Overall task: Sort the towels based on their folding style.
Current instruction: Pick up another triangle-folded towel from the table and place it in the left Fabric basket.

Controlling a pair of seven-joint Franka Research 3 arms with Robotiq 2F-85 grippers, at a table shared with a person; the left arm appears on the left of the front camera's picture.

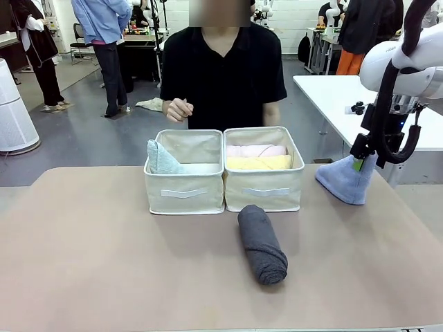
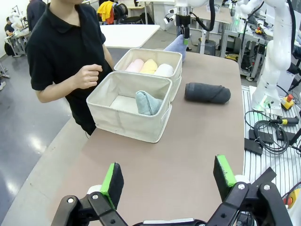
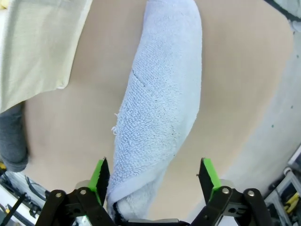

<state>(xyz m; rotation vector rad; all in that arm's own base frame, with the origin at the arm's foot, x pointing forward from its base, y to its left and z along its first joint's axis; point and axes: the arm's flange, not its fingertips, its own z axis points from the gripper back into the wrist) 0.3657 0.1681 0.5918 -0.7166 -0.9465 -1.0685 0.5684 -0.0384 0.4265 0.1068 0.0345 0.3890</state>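
Four rolled towels: pink (image 2: 135, 65), yellow (image 2: 149, 66), white (image 2: 164, 70), dark grey (image 2: 207, 92). Two cone towels: green (image 2: 147, 102), blue (image 2: 177, 46). Two bins (image 1: 184, 196).

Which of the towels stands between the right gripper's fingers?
The periwinkle blue cone towel, at the right edge of the table, with the right gripper astride it. The dark grey roll lies before the bins; the rest lie inside them.

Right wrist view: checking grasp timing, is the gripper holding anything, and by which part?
Nothing gripped yet: the right gripper stands open around the upper end of the blue towel.
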